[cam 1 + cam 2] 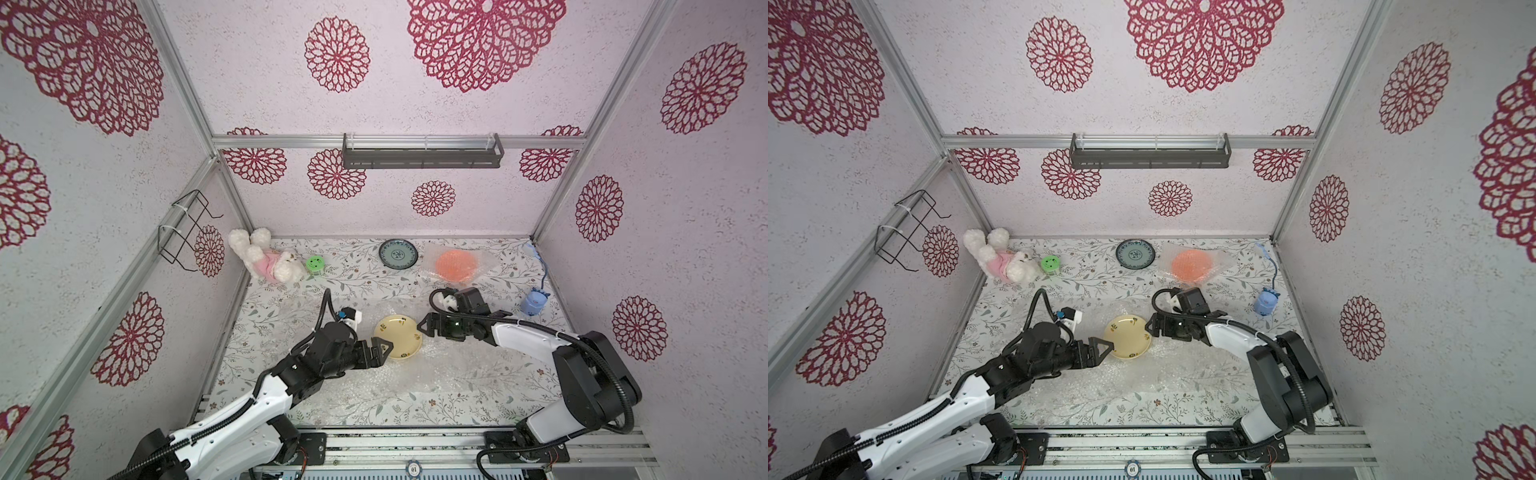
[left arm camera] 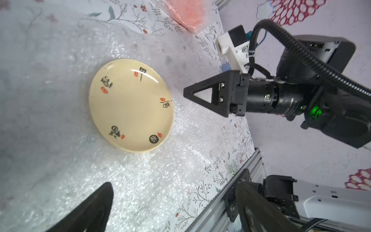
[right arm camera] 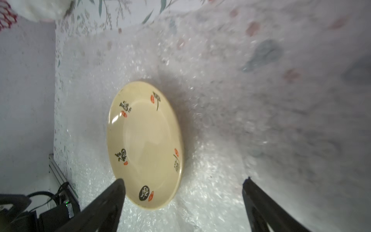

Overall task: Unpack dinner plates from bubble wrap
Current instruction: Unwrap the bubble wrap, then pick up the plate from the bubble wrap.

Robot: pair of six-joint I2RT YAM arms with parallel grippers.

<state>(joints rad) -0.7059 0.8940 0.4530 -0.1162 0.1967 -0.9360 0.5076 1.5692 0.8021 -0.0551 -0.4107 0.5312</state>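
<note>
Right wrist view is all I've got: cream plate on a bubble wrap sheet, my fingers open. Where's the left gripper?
Observer: The left gripper is at the opposite edge of the cream plate, apart from it. Its fingers are open with nothing between them.
Operator: Any plate wrapped?
Observer: Yes, the orange plate. It lies farther back under its own bubble wrap.
Operator: Any bare ones besides mine?
Observer: The blue-green plate lies bare at the back, beside the orange plate and apart from it.
</note>
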